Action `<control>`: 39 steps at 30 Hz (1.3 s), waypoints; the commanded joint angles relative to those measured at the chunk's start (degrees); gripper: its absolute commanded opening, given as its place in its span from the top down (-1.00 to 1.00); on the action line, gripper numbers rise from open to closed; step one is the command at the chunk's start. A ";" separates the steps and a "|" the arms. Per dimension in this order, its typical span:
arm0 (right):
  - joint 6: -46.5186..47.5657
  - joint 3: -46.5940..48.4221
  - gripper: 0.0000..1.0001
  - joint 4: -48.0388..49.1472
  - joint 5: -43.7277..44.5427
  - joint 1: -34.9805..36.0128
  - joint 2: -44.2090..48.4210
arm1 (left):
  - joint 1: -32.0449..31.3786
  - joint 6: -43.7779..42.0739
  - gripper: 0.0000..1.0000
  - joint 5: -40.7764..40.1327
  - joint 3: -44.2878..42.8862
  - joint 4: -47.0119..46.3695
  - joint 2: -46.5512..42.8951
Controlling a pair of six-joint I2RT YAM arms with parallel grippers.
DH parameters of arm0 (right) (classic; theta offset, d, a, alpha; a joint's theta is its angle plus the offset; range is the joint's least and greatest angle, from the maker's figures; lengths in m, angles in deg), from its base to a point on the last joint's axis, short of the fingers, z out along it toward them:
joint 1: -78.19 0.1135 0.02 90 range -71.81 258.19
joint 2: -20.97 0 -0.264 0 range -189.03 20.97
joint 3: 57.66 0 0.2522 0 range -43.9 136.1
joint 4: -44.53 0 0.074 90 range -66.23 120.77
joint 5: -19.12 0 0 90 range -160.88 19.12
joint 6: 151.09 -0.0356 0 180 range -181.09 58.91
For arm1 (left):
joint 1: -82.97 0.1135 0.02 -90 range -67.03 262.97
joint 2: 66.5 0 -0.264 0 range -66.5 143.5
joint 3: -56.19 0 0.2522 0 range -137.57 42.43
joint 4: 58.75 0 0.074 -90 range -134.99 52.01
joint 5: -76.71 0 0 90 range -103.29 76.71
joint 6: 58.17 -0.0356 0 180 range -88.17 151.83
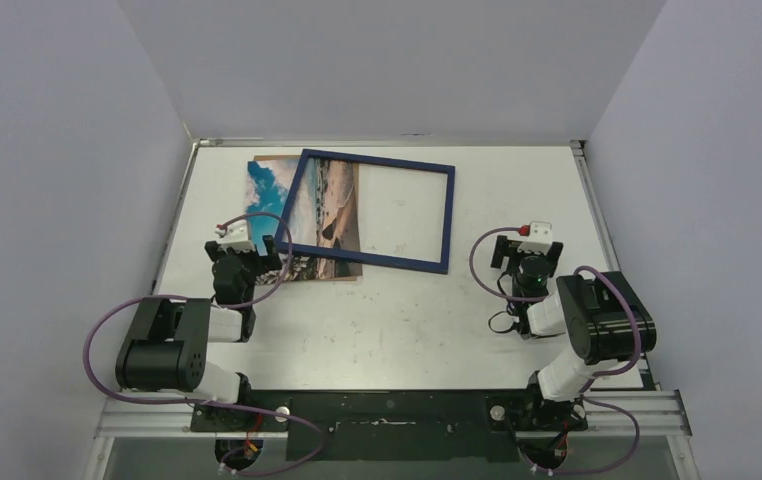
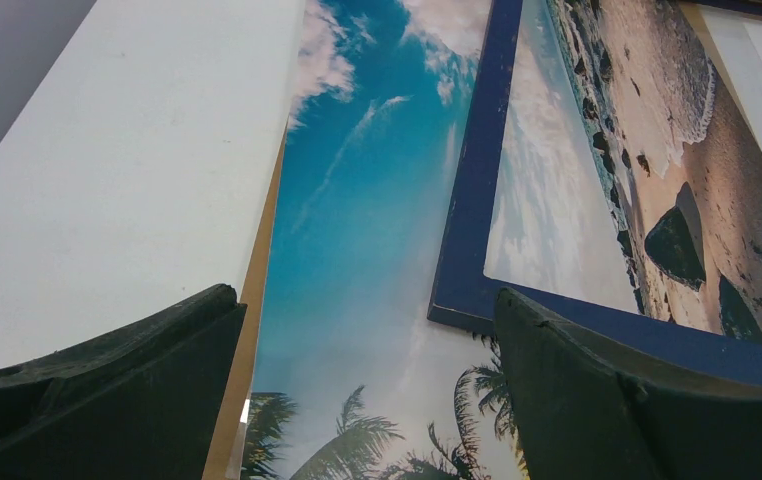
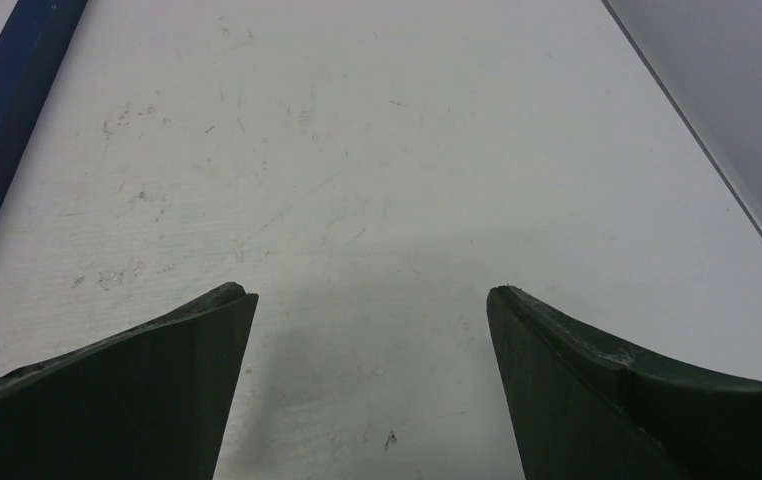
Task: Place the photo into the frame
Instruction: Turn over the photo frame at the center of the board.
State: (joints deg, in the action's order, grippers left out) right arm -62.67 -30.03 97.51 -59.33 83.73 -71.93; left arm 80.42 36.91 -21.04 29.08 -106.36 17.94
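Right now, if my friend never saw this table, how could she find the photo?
Look at the white table, toward its far left, where a navy blue frame lies tilted. Half under the frame's left side is the photo. It is the only colourful picture: bright blue sky, sandy beach, palms.

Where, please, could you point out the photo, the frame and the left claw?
photo [image 1: 265, 190]: top view, on its blue sky, left of the frame.
frame [image 1: 450, 220]: top view, on its right bar.
left claw [image 2: 367, 293]: left wrist view, midway between its open fingertips.
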 commanded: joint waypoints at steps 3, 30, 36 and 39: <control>-5.51 3.07 -0.79 -5.82 10.22 -0.46 6.04 | 0.34 -0.38 -0.93 0.34 -1.92 -1.11 -0.14; 6.53 60.17 -0.92 -73.57 -14.42 28.63 -10.05 | 7.60 -4.71 -0.93 20.34 -63.82 97.69 5.85; 13.07 70.18 -0.86 -80.13 -24.12 31.57 -20.20 | 7.97 -4.82 -0.93 20.42 -66.86 100.63 7.14; 14.97 70.65 -0.81 -79.75 -27.09 33.83 -22.23 | 7.98 -4.76 -0.93 20.46 -67.57 101.76 8.16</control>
State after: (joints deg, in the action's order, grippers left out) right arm -54.08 37.44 20.38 -79.02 115.47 -93.52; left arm 88.20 32.80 -2.04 -34.83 -7.21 25.33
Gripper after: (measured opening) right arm 0.917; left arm 0.964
